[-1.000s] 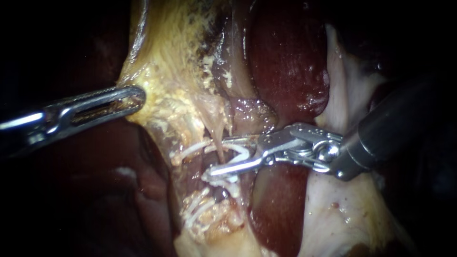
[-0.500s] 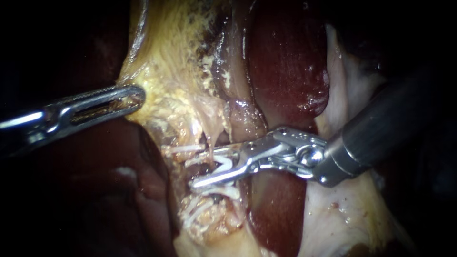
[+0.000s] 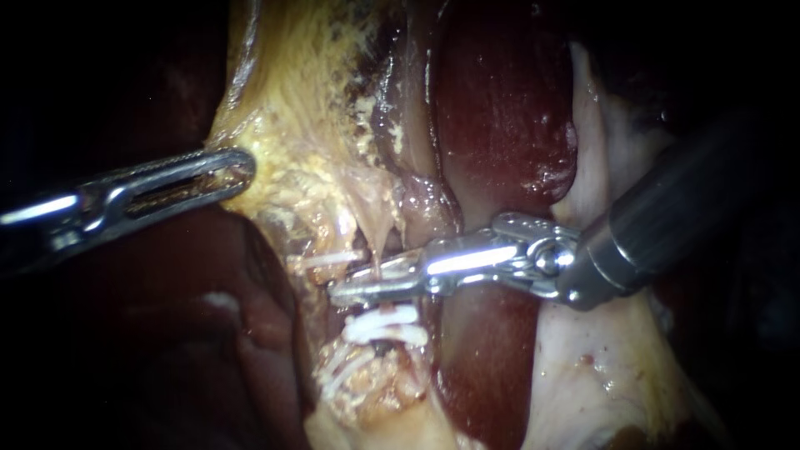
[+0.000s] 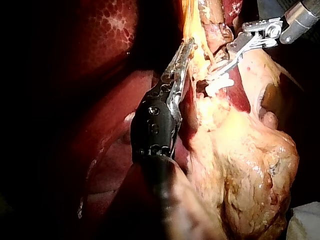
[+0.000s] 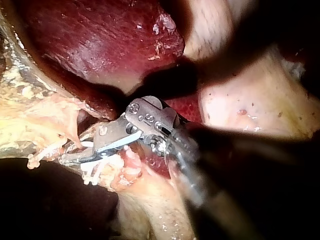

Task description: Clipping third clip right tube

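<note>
Slim silver right instrument (image 3: 342, 292) clamps its jaws on thin pale tube (image 3: 377, 250), apparently squeezing the clip; next: open fully, withdraw straight

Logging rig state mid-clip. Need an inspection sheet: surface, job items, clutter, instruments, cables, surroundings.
Surface: dark red liver, wet, with yellowish tissue draped beside it.
Job's things: thin tube runs down into the right instrument's jaws; white clips sit just below those jaws in the endoscope view.
Clutter: nothing seen.
Instruments: left instrument, jaws shut on the edge of the yellowish tissue; right instrument, jaws shut on the tube. Whether there is a clip between them cannot be made out.
Cables: nothing seen.
Surroundings: dark beyond the tissue, nothing seen.
</note>
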Robot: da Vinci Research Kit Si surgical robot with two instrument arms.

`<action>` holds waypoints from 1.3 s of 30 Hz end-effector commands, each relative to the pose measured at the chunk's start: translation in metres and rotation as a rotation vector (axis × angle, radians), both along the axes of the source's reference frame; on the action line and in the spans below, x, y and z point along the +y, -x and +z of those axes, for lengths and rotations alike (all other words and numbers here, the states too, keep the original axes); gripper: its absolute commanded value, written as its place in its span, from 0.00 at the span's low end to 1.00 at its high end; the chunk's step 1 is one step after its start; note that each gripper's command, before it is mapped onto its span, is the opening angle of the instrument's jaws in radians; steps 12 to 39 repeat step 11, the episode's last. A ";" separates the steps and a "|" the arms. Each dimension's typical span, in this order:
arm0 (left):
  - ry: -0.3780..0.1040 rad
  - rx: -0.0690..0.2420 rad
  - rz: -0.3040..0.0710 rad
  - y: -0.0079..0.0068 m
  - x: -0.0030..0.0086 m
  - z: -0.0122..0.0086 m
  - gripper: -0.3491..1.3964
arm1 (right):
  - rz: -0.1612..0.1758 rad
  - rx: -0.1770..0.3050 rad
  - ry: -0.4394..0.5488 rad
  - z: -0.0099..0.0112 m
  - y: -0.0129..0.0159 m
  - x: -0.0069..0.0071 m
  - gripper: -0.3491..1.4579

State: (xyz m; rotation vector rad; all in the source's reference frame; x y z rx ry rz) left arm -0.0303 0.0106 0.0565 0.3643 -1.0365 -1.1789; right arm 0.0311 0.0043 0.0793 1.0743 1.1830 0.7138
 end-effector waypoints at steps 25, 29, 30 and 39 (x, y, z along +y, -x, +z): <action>0.000 0.000 0.001 -0.0001 0.0001 0.0002 0.00 | 0.000 0.001 0.000 -0.0001 -0.0001 -0.0002 0.00; 0.000 0.000 0.001 -0.0001 0.0001 0.0002 0.00 | 0.000 0.001 0.000 -0.0001 -0.0001 -0.0002 0.00; 0.000 0.000 0.001 -0.0001 0.0001 0.0002 0.00 | 0.000 0.001 0.000 -0.0001 -0.0001 -0.0002 0.00; 0.000 0.000 0.001 -0.0001 0.0001 0.0002 0.00 | 0.000 0.001 0.000 -0.0001 -0.0001 -0.0002 0.00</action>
